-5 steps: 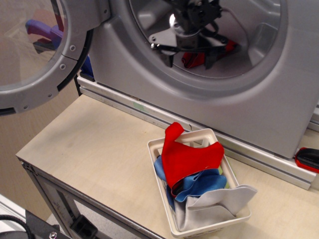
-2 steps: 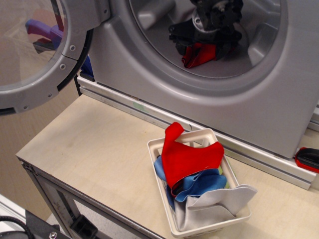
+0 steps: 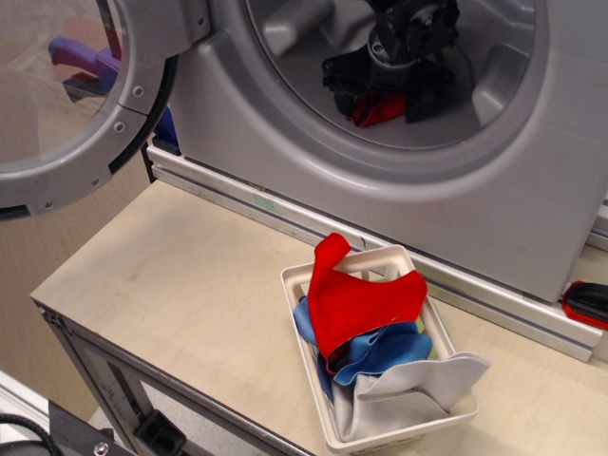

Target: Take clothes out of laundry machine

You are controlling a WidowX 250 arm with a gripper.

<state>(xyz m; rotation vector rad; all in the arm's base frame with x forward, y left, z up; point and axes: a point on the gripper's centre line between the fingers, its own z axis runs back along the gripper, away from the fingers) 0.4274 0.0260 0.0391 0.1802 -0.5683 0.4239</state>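
Note:
The laundry machine is silver-grey, its round door swung open to the left. My black gripper reaches inside the ribbed drum. It is open, with one finger on either side of a red cloth lying on the drum floor. The gripper hides most of that cloth. More clothes lie in the white basket on the table: a red piece on top, a blue piece under it, and a pale grey-white piece at the front.
The wooden table runs in front of the machine, its edge at front left. A red-and-black tool handle lies at the far right by the machine's base rail. Purple and blue items show through the door window.
My gripper has moved right and deeper into the drum, then lowered onto the red cloth, covering more of it. The basket and its clothes have not moved.

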